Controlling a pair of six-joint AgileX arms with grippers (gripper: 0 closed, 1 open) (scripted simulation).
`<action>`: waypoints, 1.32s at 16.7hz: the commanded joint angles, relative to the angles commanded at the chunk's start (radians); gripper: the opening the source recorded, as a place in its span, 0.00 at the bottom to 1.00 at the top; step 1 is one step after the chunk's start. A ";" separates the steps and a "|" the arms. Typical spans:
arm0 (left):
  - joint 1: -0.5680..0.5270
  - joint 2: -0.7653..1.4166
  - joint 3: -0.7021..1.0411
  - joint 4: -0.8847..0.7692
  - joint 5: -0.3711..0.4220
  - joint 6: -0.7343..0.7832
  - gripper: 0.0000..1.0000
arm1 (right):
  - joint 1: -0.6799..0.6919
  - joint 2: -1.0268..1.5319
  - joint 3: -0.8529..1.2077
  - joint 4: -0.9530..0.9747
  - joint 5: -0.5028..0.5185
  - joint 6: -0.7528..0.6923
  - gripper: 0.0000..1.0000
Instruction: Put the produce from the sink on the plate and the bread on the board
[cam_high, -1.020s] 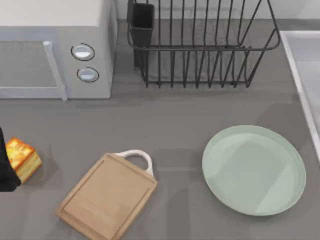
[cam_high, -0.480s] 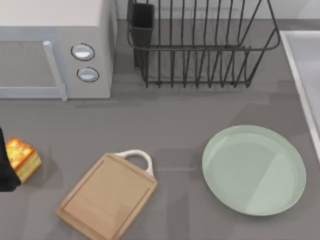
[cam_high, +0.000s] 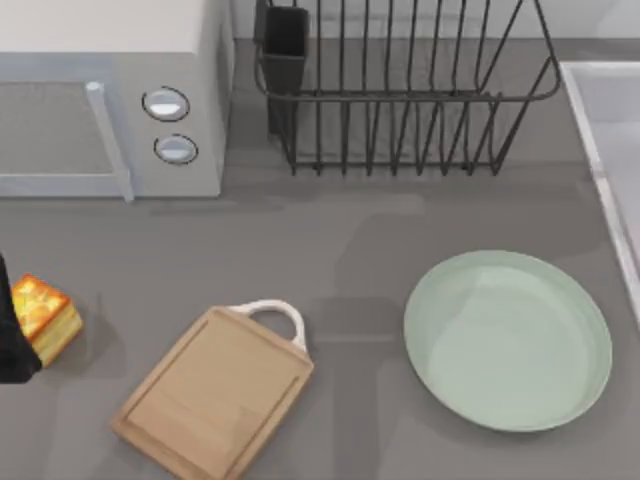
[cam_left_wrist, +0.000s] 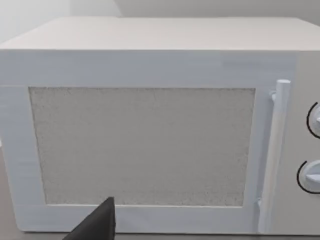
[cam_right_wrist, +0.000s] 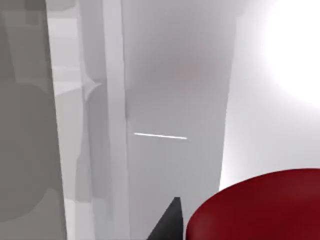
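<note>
Far left of the top view: the left gripper (cam_high: 8, 345), a dark shape cut by the frame edge, sits against the bread (cam_high: 45, 317), a small cube with a toasted top resting on the tabletop (cam_high: 300, 240). Whether its fingers are spread or pressed on the bread cannot be told. In the left wrist view one dark fingertip (cam_left_wrist: 97, 225) rises before the microwave (cam_left_wrist: 150, 125), which stands at the back left of the tabletop.

Centre left: the board (cam_high: 215, 390) lies flat and bare, its long axis running diagonally, with the white loop handle (cam_high: 272, 315) pointing toward the back and right. It lies just to the right of the bread, with a strip of tabletop between them, so the left arm is plainly the nearer one for that transfer, which appears to be a short carry rightward.

Centre back: a wire dish rack (cam_high: 400, 90) stands behind the working area.

Right: the plate (cam_high: 508, 340) lies bare on the tabletop. Beyond it, at the right edge, runs the raised rim of the sink (cam_high: 600, 150).

Right wrist view: the produce (cam_right_wrist: 255, 207) is a glossy dark red rounded form close to the camera, against the pale wall of the sink, with one dark fingertip (cam_right_wrist: 167, 222) of the right gripper just beside it. Whether this gripper is spread or pinching cannot be told, nor whether the produce has been lifted. The plate lies to the sink's left, on the right arm's side.
</note>
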 joint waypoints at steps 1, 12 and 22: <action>0.000 0.000 0.000 0.000 0.000 0.000 1.00 | 0.032 -0.021 -0.010 -0.009 0.000 0.031 0.00; 0.000 0.000 0.000 0.000 0.000 0.000 1.00 | 0.442 -0.250 -0.188 -0.135 0.004 0.435 0.00; 0.000 0.000 0.000 0.000 0.000 0.000 1.00 | 0.609 -0.335 -0.270 -0.189 0.006 0.599 0.00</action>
